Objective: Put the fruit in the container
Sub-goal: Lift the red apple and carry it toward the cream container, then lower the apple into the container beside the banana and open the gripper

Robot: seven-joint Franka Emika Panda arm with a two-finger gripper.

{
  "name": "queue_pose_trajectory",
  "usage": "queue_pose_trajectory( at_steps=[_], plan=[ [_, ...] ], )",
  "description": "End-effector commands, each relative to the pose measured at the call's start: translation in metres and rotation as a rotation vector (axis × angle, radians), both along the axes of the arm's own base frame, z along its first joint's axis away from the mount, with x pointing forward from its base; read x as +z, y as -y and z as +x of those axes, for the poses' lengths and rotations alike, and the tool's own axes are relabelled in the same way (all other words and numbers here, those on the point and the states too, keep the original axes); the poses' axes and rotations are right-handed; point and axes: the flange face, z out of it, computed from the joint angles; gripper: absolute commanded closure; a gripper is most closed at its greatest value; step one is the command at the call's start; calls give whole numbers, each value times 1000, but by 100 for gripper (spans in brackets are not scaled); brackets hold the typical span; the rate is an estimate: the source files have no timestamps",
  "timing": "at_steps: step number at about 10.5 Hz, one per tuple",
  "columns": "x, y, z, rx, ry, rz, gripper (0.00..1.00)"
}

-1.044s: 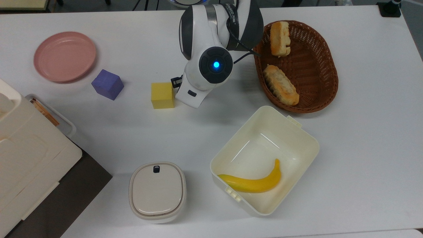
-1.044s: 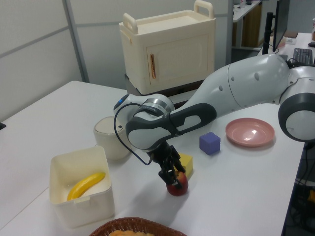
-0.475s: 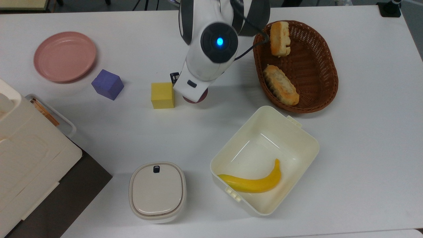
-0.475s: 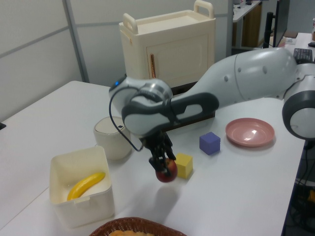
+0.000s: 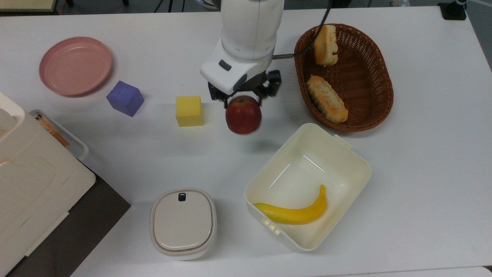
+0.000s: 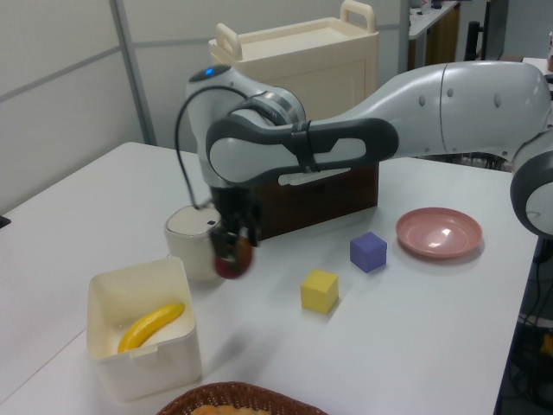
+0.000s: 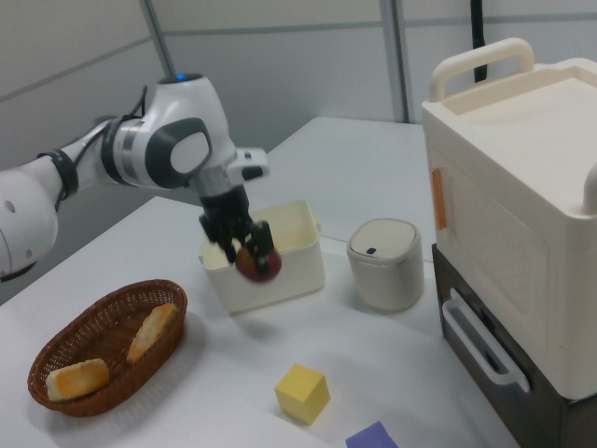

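Top view: gripper (image 5: 243,96) is clamped on the apple (image 5: 243,114), which hangs clear of the table (image 5: 423,161), its shadow on the bare surface below. The tub (image 5: 357,161) lies toward the top view's lower right of the apple; its nearest corner is close but the apple is not over the rim yet. The tub sits turned at an angle, long axis running from the top view's upper right to its lower left. The banana (image 5: 294,211) lies along the tub's lower wall, leaving the upper half of the floor free, so my guess is the drop should aim there. Yellow cube (image 5: 189,110) is just beside the apple on the top view's left, out of the way; the basket (image 5: 380,92) sits past the tub's upper corner. Left view: gripper (image 6: 230,235) hangs from the arm with fingers closed round the apple (image 6: 233,258), held up in the air. The tub (image 6: 104,294) is at the left view's lower left of it, near but apart, banana (image 6: 152,324) inside. The lidded box (image 6: 187,238) stands behind the apple. Right view: apple (image 7: 258,263) held by the gripper (image 7: 244,245) in front of the tub's near wall (image 7: 280,275), roughly level with the rim, so it likely needs to go across and over the wall, with a bit more height to be safe. Only one arm here, so no choice of side.
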Motion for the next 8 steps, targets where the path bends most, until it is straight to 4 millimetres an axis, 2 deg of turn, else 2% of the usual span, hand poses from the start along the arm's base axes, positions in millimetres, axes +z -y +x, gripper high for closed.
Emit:
queue_pose_trajectory(
  at_steps=[1,2,3,6,8],
  plan=[
    [21,-57,16,-199,273,132,82],
    [20,-67,17,-245,309,157,32],
    [20,-70,16,-265,311,157,0],
    [32,-56,14,-280,309,159,0],
    [33,-35,-2,-170,166,70,0]
  ],
)
